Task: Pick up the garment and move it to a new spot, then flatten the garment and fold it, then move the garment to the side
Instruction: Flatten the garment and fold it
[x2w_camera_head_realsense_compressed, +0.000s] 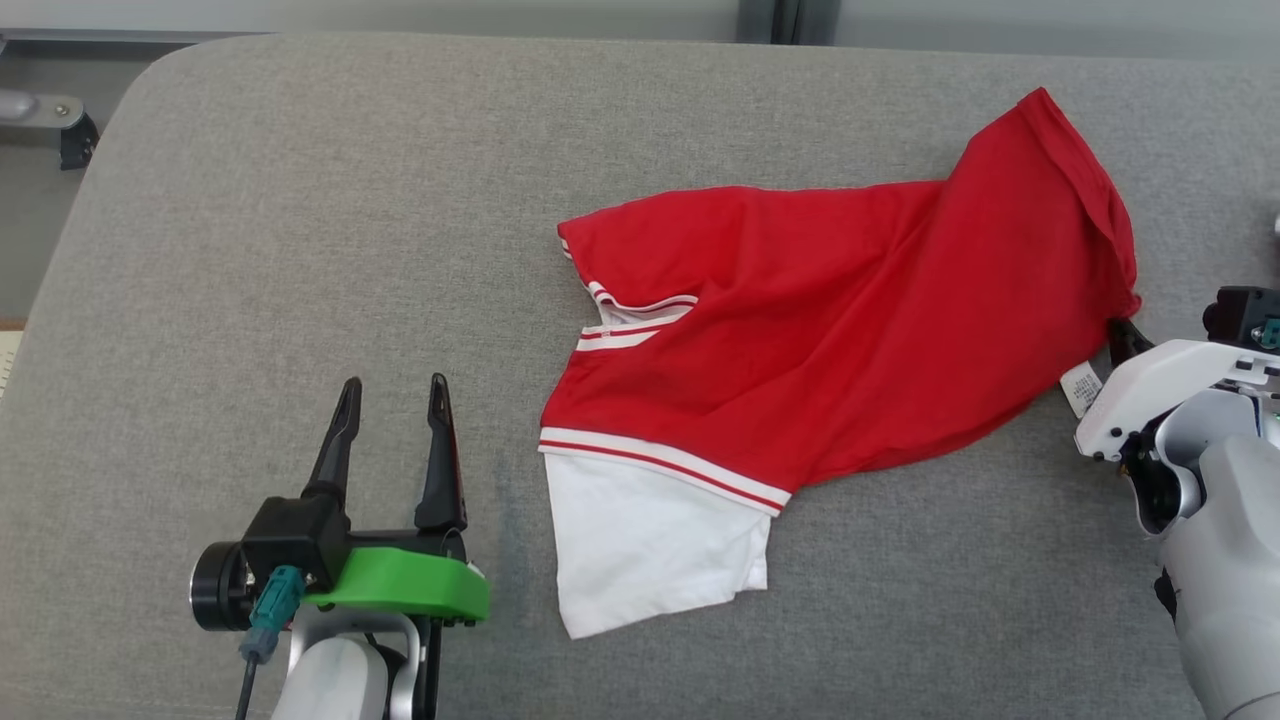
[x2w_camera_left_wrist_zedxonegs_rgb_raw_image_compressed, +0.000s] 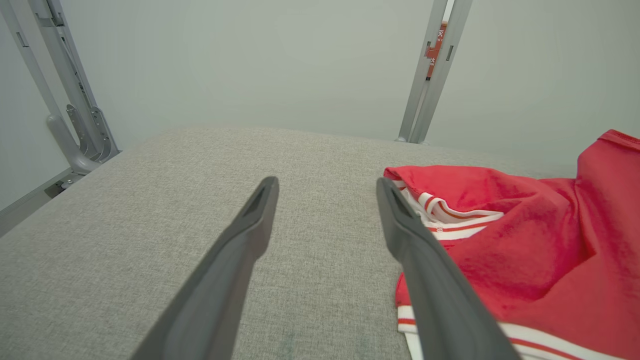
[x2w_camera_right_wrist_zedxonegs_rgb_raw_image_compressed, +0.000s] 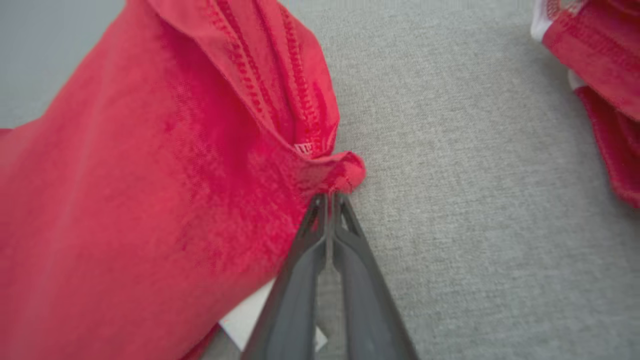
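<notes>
grey cushion (x2w_camera_head_realsense_compressed: 300, 250) beneath red garment (x2w_camera_head_realsense_compressed: 850, 300); right gripper (x2w_camera_right_wrist_zedxonegs_rgb_raw_image_compressed: 330, 197) tight on its hem (x2w_camera_right_wrist_zedxonegs_rgb_raw_image_compressed: 345, 172), left gripper (x2w_camera_head_realsense_compressed: 394, 392) wide, empty

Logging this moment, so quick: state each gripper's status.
Left gripper: open, holding nothing.
Right gripper: shut on the shirt, at its edge.

The red knit shirt with a white sleeve and red-and-white striped trim (x2w_camera_head_realsense_compressed: 850, 330) lies rumpled and half-spread on the grey fabric bench (x2w_camera_head_realsense_compressed: 300, 250), right of its middle. The white sleeve points to the near edge; the red hem rises, bunched, toward the far right corner.
</notes>
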